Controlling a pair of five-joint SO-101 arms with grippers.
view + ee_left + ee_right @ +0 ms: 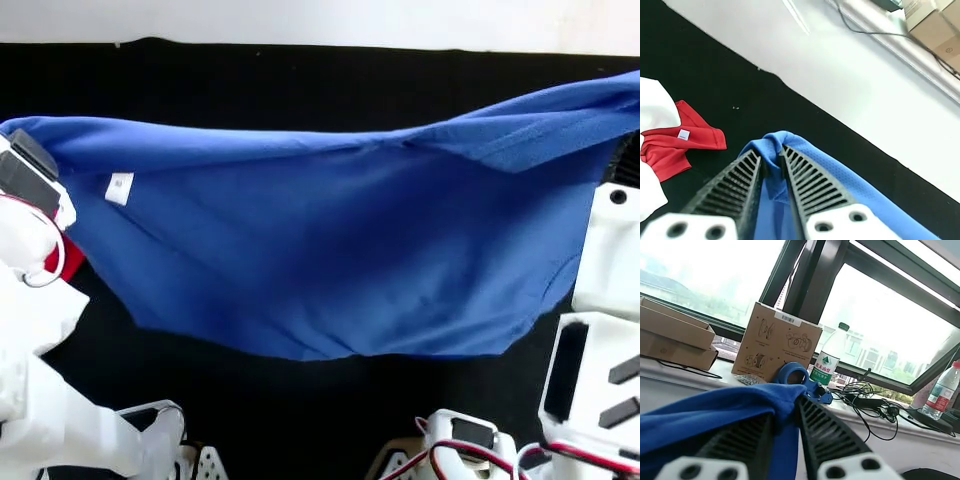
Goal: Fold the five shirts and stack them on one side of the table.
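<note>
As it is hanging stretched above the black table (300, 90), the blue shirt (330, 260) is being held at both ends. Your left gripper (771, 159) is pinching one edge and your right gripper (785, 412) is clamping the other. A red shirt (675, 145) is lying on the table near your left arm.

Daylight pours through the windows (710, 275) in the right wrist view and washes the panes nearly white, so the right tool (786, 412) stands dark and backlit. From above, the light is bright and even. The black worktop (300, 90) swallows it, and the blue shirt (330, 250) shows only soft shading along its creases. In the left wrist view, the pale surface (850, 85) beyond the worktop glares.
</note>
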